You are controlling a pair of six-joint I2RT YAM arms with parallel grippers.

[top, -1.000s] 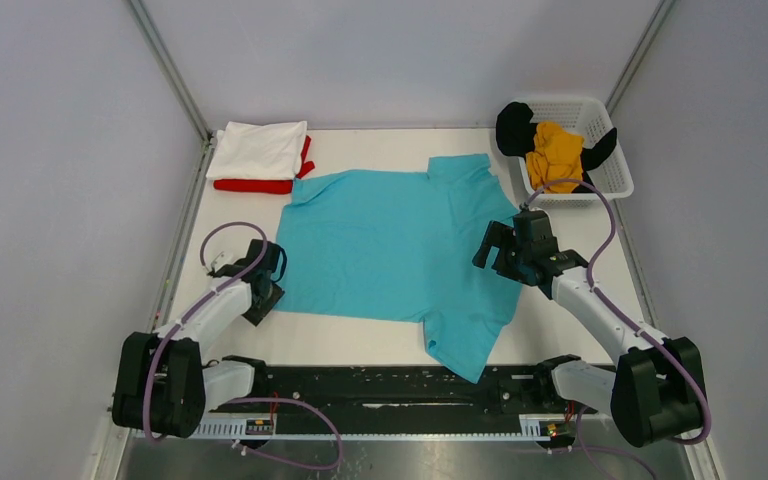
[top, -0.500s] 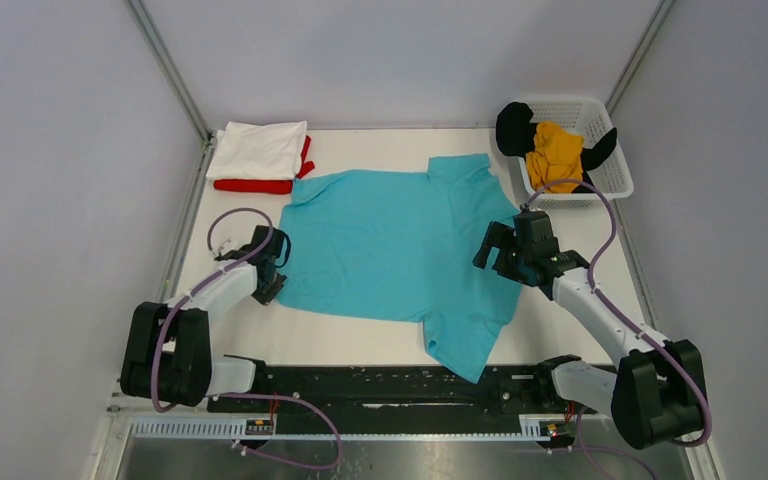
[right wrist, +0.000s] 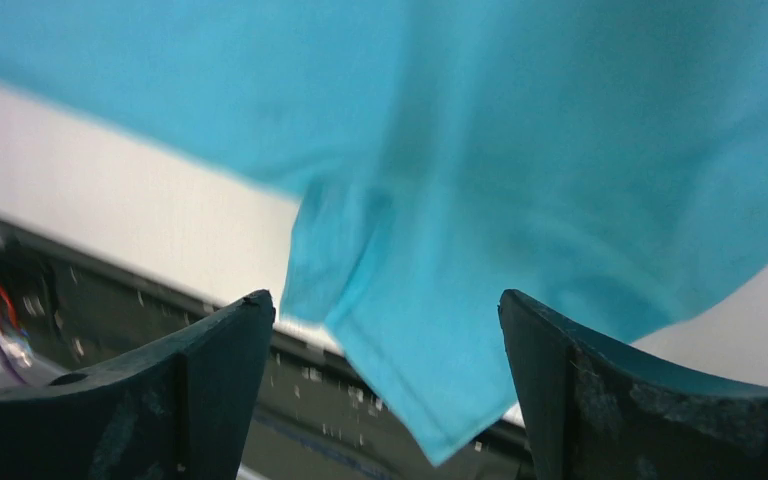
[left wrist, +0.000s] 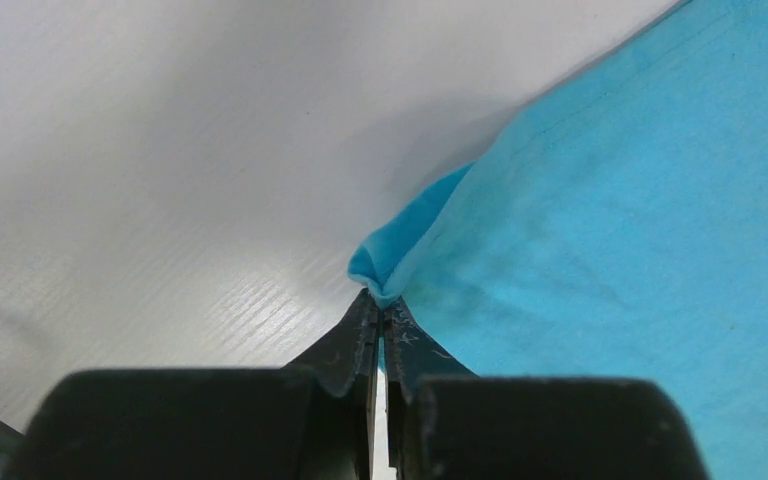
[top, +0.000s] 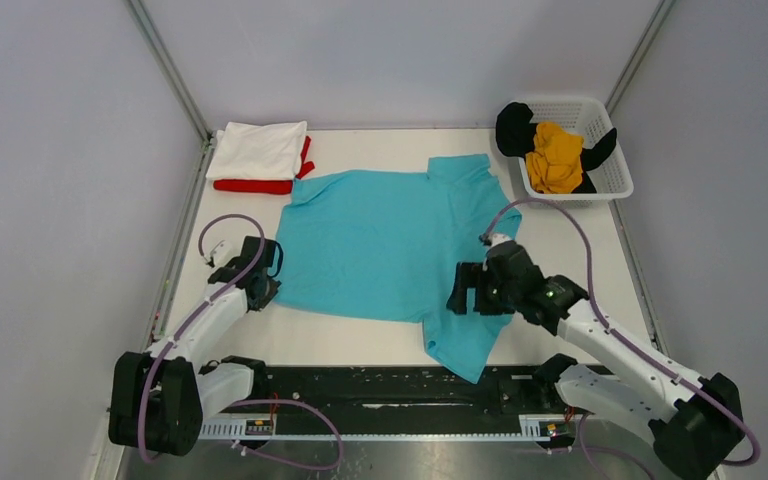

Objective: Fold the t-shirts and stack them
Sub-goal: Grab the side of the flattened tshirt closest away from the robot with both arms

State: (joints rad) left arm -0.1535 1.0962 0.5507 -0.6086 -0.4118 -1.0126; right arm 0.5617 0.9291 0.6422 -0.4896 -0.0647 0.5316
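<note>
The turquoise t-shirt point(top: 390, 245) lies spread flat on the white table, its near sleeve hanging over the front edge. My left gripper point(top: 265, 290) is shut on the shirt's near-left hem corner point(left wrist: 385, 275). My right gripper point(top: 468, 290) is open and empty, hovering above the near sleeve point(right wrist: 430, 330). A folded white t-shirt point(top: 258, 150) sits on a folded red t-shirt point(top: 252, 185) at the back left. The mustard-yellow t-shirt point(top: 554, 155) and black t-shirt point(top: 513, 127) lie in the basket.
A white plastic mesh basket point(top: 615, 178) stands at the back right. The black rail of the arm bases point(top: 390, 395) runs along the table's front edge. Grey walls enclose the table on three sides.
My right gripper has moved left and nearer, from the shirt's right edge to above the near sleeve. My left gripper has shifted slightly and closed on the hem corner.
</note>
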